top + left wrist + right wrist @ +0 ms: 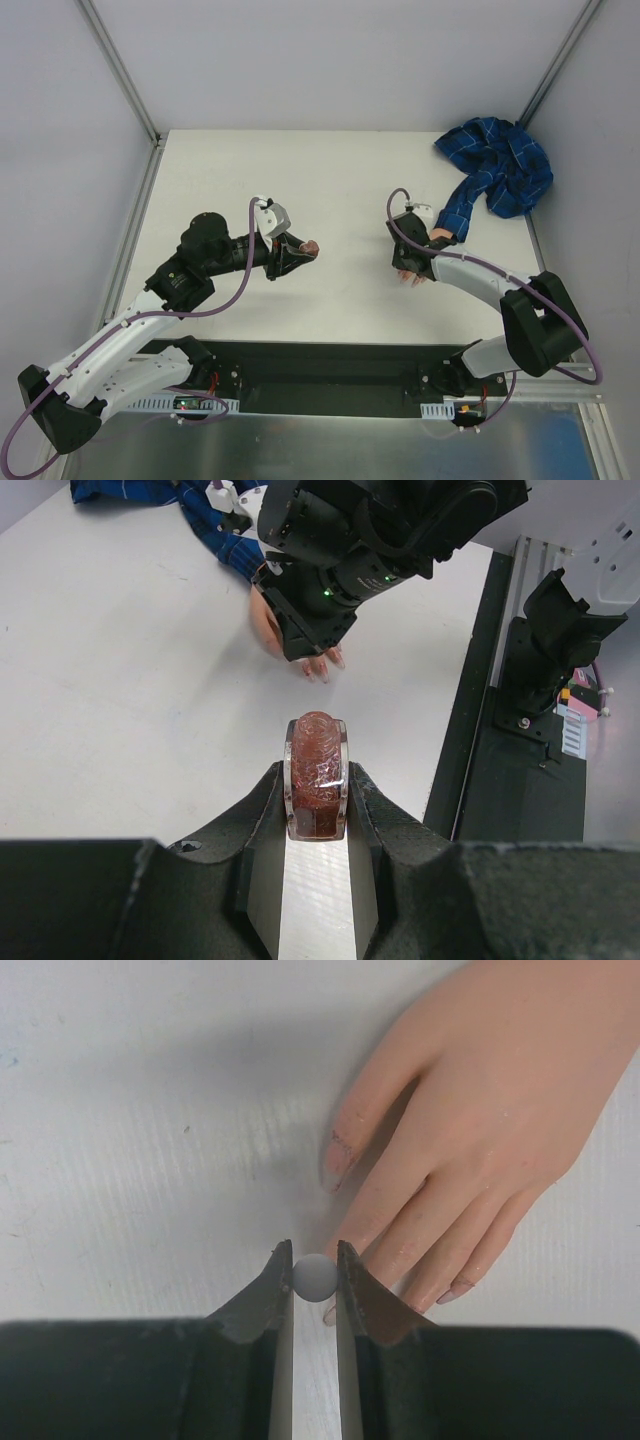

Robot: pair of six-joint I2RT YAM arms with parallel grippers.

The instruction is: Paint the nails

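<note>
The flesh-coloured fake hand (480,1110) lies flat on the white table, its blue plaid sleeve (497,180) trailing to the back right. My right gripper (315,1272) is shut on a small round white brush cap (315,1277), held directly over the index fingertip. The index nail (329,1313) is mostly hidden under the cap. The thumb nail (335,1160) and little-finger nail (462,1287) show. My left gripper (317,780) is shut on the small pinkish-brown bottle (317,765), held above the table left of the hand (262,625). In the top view the right gripper (410,268) covers the hand.
The plaid shirt is bunched at the table's back right corner (510,160). A black base plate (330,375) runs along the near edge. Metal rails (135,230) border the table's left side.
</note>
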